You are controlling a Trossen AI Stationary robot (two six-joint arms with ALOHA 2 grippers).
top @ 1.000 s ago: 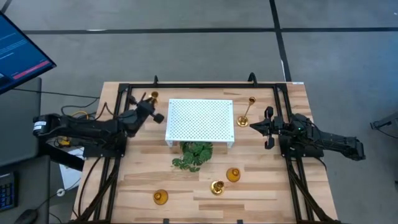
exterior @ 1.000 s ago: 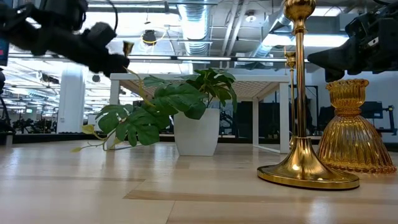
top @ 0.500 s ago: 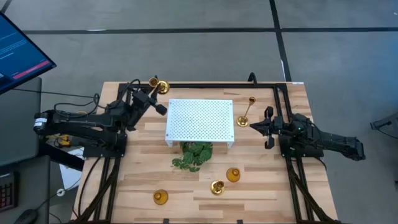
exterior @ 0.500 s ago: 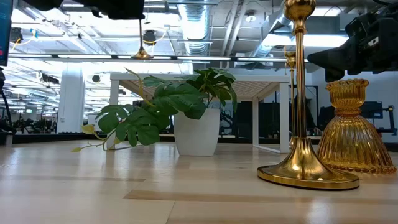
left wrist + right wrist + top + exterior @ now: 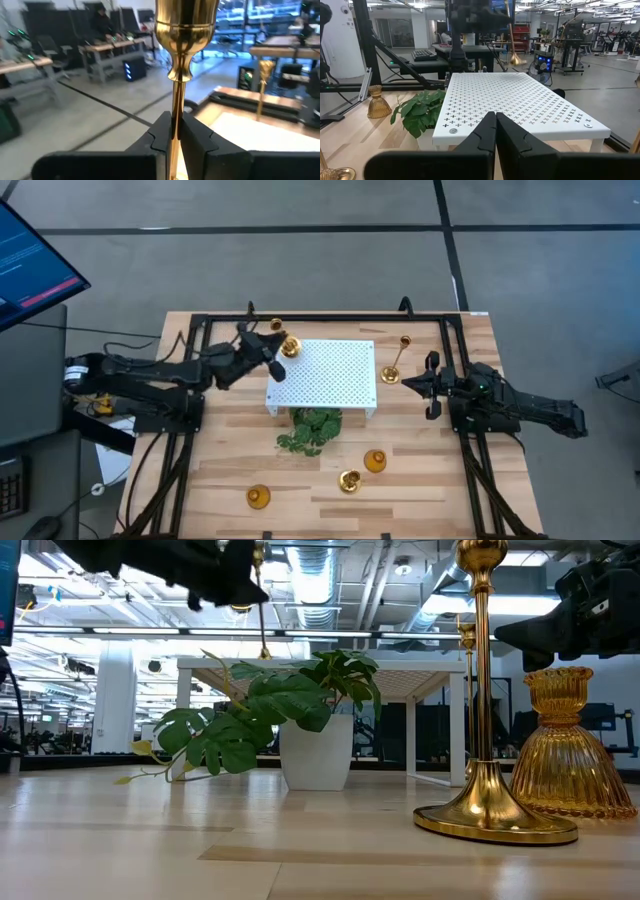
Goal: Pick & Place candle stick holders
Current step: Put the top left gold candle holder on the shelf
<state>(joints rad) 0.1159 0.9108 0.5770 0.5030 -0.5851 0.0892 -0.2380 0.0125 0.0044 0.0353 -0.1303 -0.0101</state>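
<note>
My left gripper point(image 5: 268, 347) is shut on a tall gold candle stick holder point(image 5: 290, 346) over the far left corner of the white perforated platform point(image 5: 330, 375). The holder's cup shows in the left wrist view point(image 5: 186, 20). My right gripper point(image 5: 407, 383) is shut and empty, just right of the platform. It is beside the round base of a second tall holder point(image 5: 397, 360) that stands on the table. A third tall holder point(image 5: 349, 480) and two short amber ones point(image 5: 375, 461) point(image 5: 259, 497) stand near the table's front. My left gripper pinches the holder's thin stem point(image 5: 175, 107) between its two fingers, a little below the cup. The fingers come about level from the table's left and lie across the stem. The holder hangs nearly upright, its base point(image 5: 515, 59) lifted over the platform.
A green leafy plant point(image 5: 312, 430) stands against the platform's near side. Black frame rails point(image 5: 330, 317) run along the table's far, left and right edges. In the low view the third tall holder point(image 5: 490, 690) and a short amber one point(image 5: 570, 750) stand close to the camera.
My left gripper has risen with the tall holder from the table's far left part. It has carried the holder toward the table's right, to over the platform's far left corner. The holder is lifted clear and stays nearly upright.
</note>
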